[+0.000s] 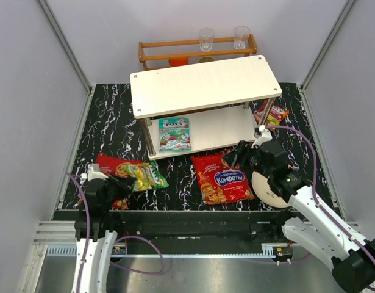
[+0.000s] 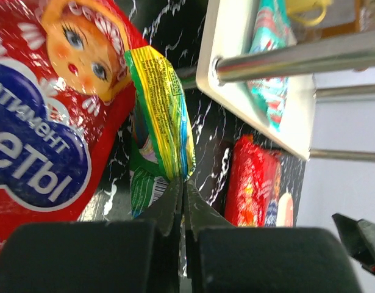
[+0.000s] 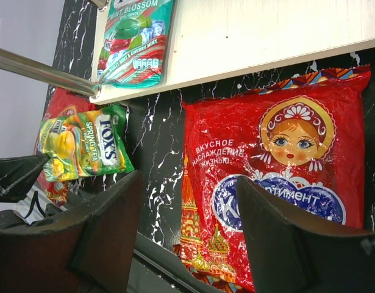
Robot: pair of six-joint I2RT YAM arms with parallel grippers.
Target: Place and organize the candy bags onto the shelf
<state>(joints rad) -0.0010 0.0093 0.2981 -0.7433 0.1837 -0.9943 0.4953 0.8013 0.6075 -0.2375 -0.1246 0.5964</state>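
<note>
The green-yellow bag [image 2: 163, 116] is pinched at its edge by the left gripper [image 2: 182, 201] near the bench's front left corner, partly over one large red bag [image 2: 41, 122]. The right gripper [image 3: 187, 183] is held apart above the other large red bag [image 3: 272, 171].

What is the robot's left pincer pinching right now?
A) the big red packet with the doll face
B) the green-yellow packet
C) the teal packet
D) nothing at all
B: in the left wrist view the left pincer is closed on the edge of the green-yellow packet, while the teal packet lies untouched on the shelf.
</note>
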